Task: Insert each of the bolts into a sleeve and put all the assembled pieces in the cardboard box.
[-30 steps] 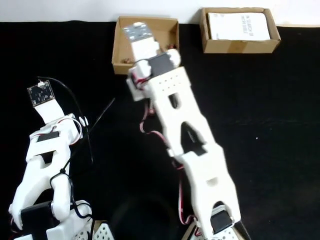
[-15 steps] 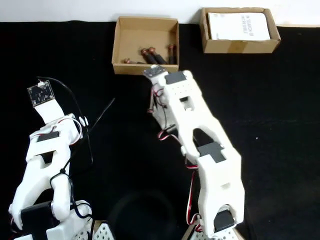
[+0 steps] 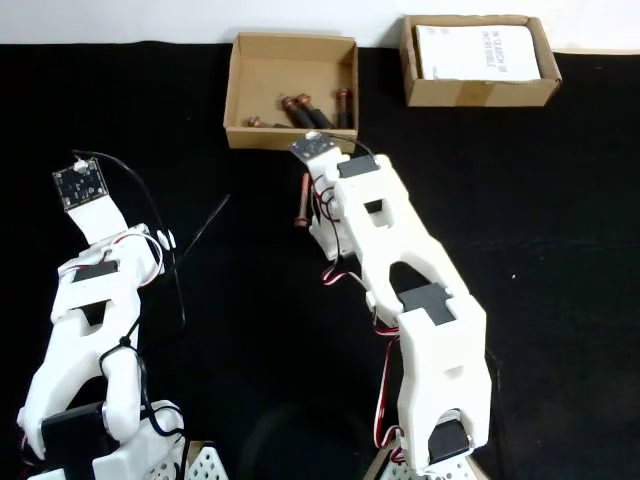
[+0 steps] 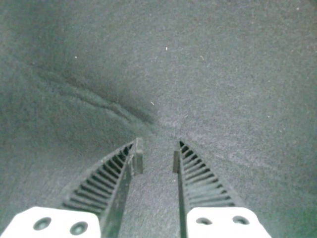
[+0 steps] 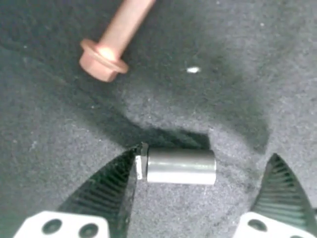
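Observation:
A short grey sleeve [image 5: 182, 166] lies on its side on the black cloth between the fingers of my open right gripper [image 5: 208, 154], one end touching a fingertip [image 5: 132, 159]. Just beyond it lies a copper bolt [image 5: 114, 44], loose on the cloth; from above the bolt [image 3: 302, 202] shows beside the right arm's wrist [image 3: 335, 175]. The cardboard box [image 3: 240, 95] at the back holds several bolt-and-sleeve pieces [image 3: 305, 110]. My left gripper [image 4: 158, 148] hovers over bare cloth, fingers slightly apart, nothing between them.
A second cardboard box [image 3: 480, 92] with a white booklet sits at the back right. The left arm [image 3: 95, 300] stands folded at the front left, with a black cable [image 3: 180, 270] trailing beside it. Black cloth [image 3: 540, 260] covers the table.
The right arm has drawn back from over the cardboard box and come down on the cloth in front of it, by the loose bolt. The left arm has stayed still.

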Robot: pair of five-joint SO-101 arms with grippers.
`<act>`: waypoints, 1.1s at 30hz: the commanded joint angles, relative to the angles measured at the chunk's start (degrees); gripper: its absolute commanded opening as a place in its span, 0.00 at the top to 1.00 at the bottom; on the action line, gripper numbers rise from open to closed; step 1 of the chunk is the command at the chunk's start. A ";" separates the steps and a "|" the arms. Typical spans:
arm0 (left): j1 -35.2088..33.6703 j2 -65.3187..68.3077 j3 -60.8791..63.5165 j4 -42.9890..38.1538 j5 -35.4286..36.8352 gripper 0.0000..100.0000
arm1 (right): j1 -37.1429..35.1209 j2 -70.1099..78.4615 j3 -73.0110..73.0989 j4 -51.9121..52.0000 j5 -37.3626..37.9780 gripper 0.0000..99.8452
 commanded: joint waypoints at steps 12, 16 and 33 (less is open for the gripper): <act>-0.13 -0.22 -2.51 -0.88 0.18 0.88 | 0.66 -24.31 0.75 3.47 -32.62 0.72; -0.13 -0.22 -2.51 -0.88 0.18 0.88 | -1.54 -23.69 1.10 6.99 -51.34 0.72; 0.84 -0.22 -2.51 -0.88 0.09 0.88 | -2.24 -4.53 -6.29 3.65 -75.52 0.72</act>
